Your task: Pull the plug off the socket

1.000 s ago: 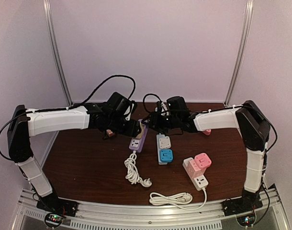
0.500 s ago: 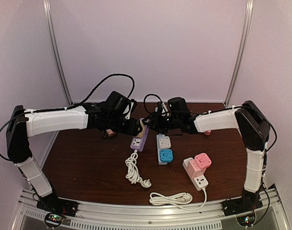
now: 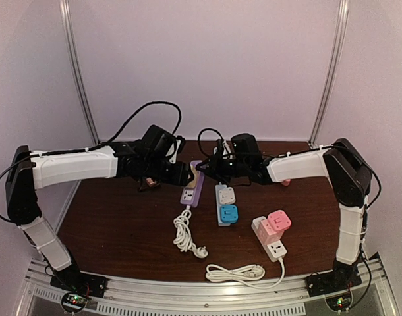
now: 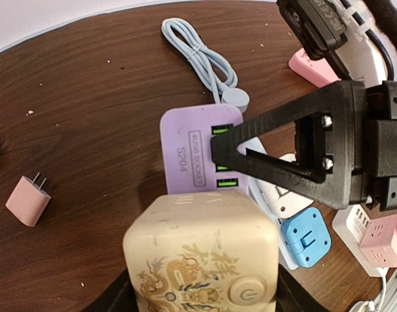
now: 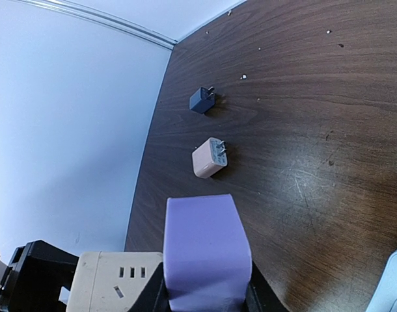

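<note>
Left gripper (image 4: 202, 300): holds beige cube adapter (image 4: 202, 244), purple power strip (image 4: 195, 153) just beyond fingertips;
Right gripper (image 5: 205, 296): clamped on strip's end, adapter just beside it

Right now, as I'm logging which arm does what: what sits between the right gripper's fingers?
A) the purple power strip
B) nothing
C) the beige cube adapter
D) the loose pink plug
A: in the right wrist view the purple power strip fills the gap between the fingers of the right gripper, with the beige cube adapter off to one side of them.
</note>
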Tool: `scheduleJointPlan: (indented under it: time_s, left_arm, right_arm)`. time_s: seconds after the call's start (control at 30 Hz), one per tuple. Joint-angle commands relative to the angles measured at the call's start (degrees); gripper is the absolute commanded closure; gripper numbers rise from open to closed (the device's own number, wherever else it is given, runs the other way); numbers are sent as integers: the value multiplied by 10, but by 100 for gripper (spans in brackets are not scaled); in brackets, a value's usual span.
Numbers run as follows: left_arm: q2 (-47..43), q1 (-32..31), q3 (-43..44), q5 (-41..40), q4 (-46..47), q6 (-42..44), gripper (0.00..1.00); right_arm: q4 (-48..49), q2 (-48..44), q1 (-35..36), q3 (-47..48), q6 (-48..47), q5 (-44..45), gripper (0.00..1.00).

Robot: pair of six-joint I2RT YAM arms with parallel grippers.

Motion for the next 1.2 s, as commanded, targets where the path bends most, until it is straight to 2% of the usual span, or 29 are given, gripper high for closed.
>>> scheduleJointPlan:
  time_s: [0.0, 0.23, 0.43, 0.8, 1.0, 1.17]
  left_arm:
    - [-58, 4, -9, 12, 86, -4, 86]
    - [-89, 11, -29, 17, 97, 1, 85]
    - [-114, 31, -61, 25, 96, -9, 85]
    - [-171, 236, -253, 196, 213, -137, 85]
    - [-155, 338, -290, 220, 251, -158, 81]
    - [-102, 393, -285, 246, 284, -167, 80]
  right_arm:
    - [-1, -13, 4, -21, -23, 43, 100]
    - [-30, -14, 5, -27, -36, 87, 100]
    - [-30, -16, 4, -29, -39, 86, 100]
    - [-52, -46, 6, -23, -57, 87, 100]
    - [-54, -49, 7, -23, -60, 82, 100]
    - [-57, -56, 7, -27, -62, 81, 100]
